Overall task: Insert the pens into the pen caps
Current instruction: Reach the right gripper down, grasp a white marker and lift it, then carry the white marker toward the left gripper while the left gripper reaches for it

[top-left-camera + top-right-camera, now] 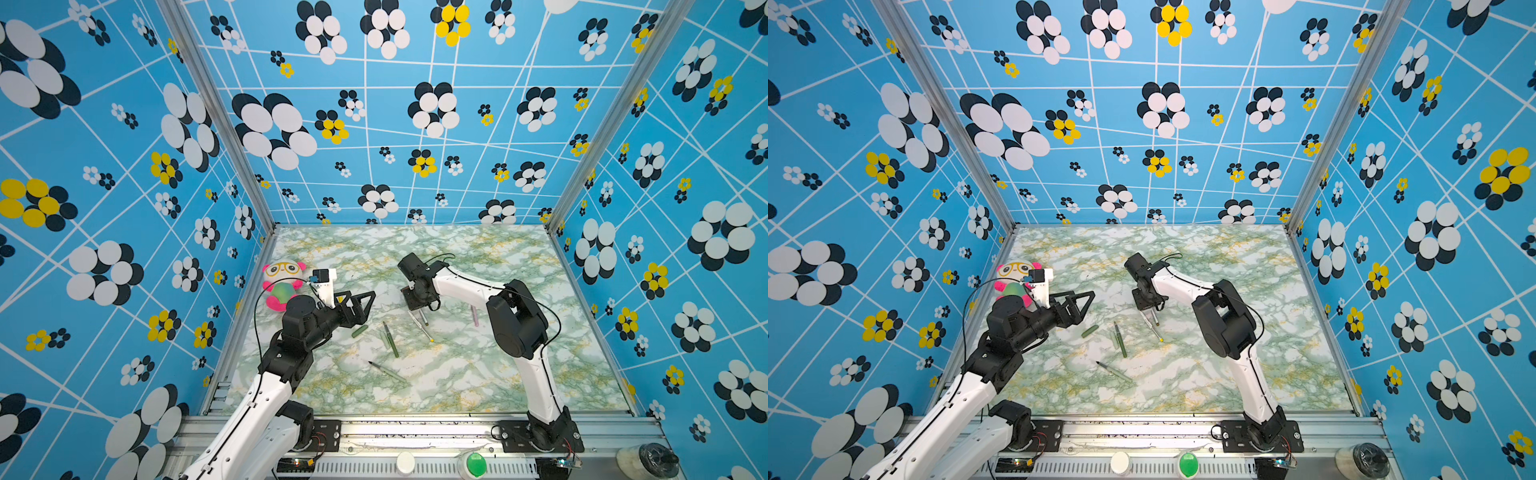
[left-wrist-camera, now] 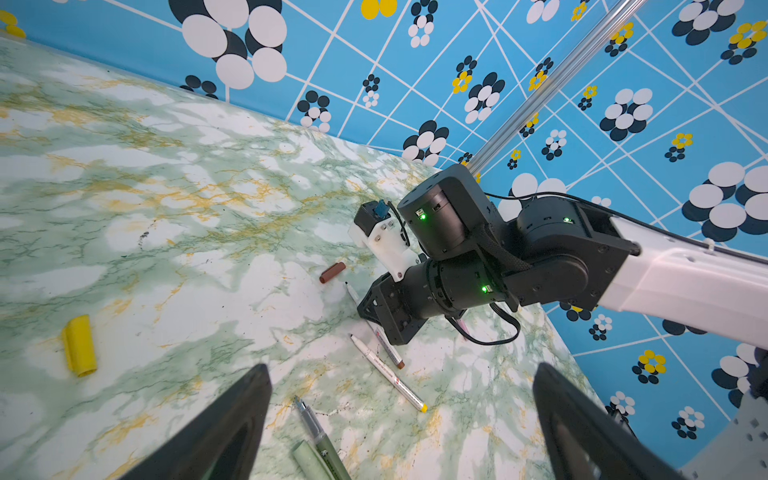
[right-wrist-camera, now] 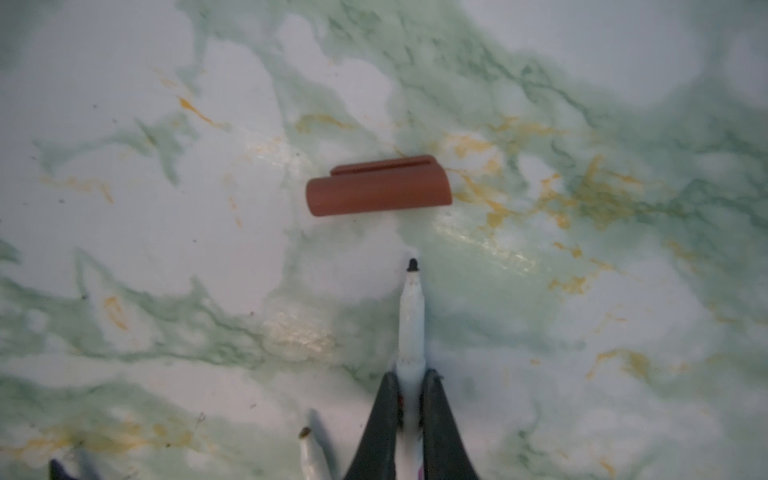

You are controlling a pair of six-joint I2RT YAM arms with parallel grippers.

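Observation:
My right gripper [image 3: 411,376] is shut on a white-barrelled pen [image 3: 411,316] low over the table, its dark tip close to a brown cap [image 3: 378,191] that lies crosswise. The pen's brown end [image 2: 400,365] sticks out behind the fingers. A second white pen with a yellow end [image 1: 423,330] lies alongside. My left gripper [image 1: 369,307] hangs open, holding nothing. Below it lie a dark green cap [image 1: 360,331], a dark green pen [image 1: 391,343] with a pale green cap [image 2: 311,461] beside it, and a pale green pen [image 1: 388,372]. A yellow cap [image 2: 79,345] lies apart. A pink pen [image 1: 474,316] is under the right arm.
A pink and white plush toy [image 1: 282,286] sits at the table's left edge behind the left arm. Patterned blue walls close in three sides. A metal rail [image 1: 415,432] with a green button [image 1: 476,463] runs along the front.

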